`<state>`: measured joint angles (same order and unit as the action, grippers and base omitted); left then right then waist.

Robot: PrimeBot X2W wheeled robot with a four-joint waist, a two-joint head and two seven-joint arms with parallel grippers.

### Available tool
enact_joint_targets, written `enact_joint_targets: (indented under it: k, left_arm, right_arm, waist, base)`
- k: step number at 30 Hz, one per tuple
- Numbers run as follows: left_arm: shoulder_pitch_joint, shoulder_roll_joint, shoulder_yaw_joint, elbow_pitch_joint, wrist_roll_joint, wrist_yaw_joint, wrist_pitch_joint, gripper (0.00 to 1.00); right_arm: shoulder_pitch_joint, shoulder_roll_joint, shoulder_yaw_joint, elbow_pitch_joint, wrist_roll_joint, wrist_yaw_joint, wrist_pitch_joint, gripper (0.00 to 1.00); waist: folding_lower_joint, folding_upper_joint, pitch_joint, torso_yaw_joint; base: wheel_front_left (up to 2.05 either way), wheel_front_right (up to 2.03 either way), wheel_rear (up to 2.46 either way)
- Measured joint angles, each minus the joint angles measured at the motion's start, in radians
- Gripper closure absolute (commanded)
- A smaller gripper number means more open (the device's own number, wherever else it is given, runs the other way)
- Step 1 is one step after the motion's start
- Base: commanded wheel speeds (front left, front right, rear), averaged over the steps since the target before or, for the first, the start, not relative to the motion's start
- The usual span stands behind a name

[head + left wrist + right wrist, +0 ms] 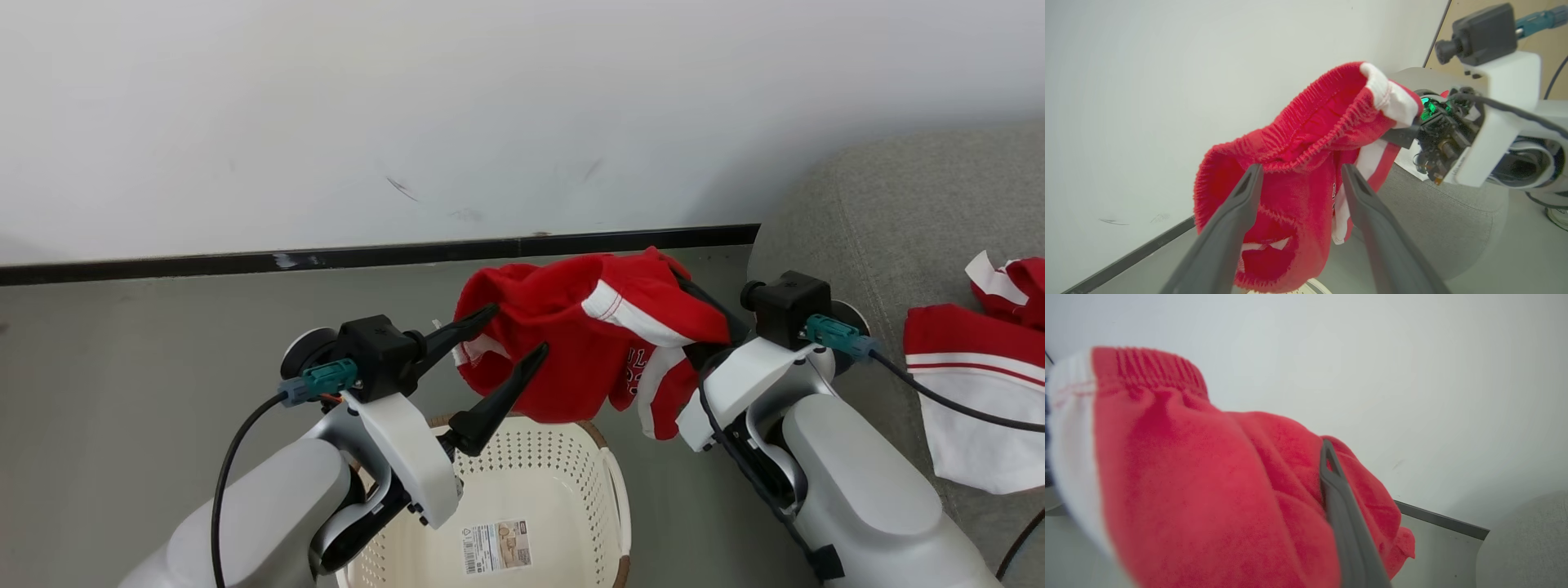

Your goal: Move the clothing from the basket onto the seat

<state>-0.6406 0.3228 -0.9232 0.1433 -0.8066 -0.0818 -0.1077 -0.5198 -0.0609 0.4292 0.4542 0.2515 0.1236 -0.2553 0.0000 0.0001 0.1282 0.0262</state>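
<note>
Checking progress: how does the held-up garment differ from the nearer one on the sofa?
The held garment hangs bunched over the basket, pinched by the right gripper; the sofa garment lies spread on the sofa. The held garment shows mostly red; the sofa garment a big white panel. Both are red with white trim.

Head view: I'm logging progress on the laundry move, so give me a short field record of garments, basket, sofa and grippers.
held garment: red with white panels, lifted, hanging over the basket's far rim
right gripper: shut on held garment at its body fabric
left gripper: open, fingers spread at the garment's other side
basket: on the floor, with a printed label on its visible bottom
clothing on sofa: red-and-white, lying on the grey sofa
task stage: held garment not yet on sofa
</note>
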Motion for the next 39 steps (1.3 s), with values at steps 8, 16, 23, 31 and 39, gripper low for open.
enact_joint_targets:
  k: [8,16,23,31,39]
  left_arm:
    - [0.037,0.026,0.006,0.003,0.0,0.0,-0.023,0.0]
    - [0.059,0.033,0.002,-0.003,0.0,0.0,-0.053,0.0]
    - [0.059,0.034,-0.021,-0.012,0.012,-0.005,-0.061,0.0]
    - [0.059,0.035,-0.036,-0.019,0.026,-0.01,-0.068,0.0]
    - [0.067,0.034,-0.056,-0.027,0.026,-0.019,-0.068,0.0]
  right_arm:
    - [0.022,-0.023,-0.087,-0.056,-0.029,0.0,0.0,1.0]
    - [0.092,-0.059,-0.225,-0.151,-0.067,0.0,0.0,1.0]
    - [0.147,-0.065,-0.314,-0.236,-0.068,0.0,0.0,1.0]
    - [0.218,-0.068,-0.391,-0.339,-0.08,0.0,0.0,1.0]
    - [0.254,-0.066,-0.465,-0.464,-0.091,0.0,0.0,1.0]
  waist:
    - [0.0,0.0,-0.005,-0.019]
    - [0.0,0.0,-0.009,-0.056]
    - [0.0,0.0,-0.013,-0.092]
    - [0.0,0.0,-0.015,-0.151]
    - [0.0,0.0,-0.007,-0.218]
  base:
    - [0.0,0.0,0.0]
    - [0.0,0.0,0.0]
    - [0.0,0.0,0.0]
    - [0.0,0.0,0.0]
    - [0.0,0.0,0.0]
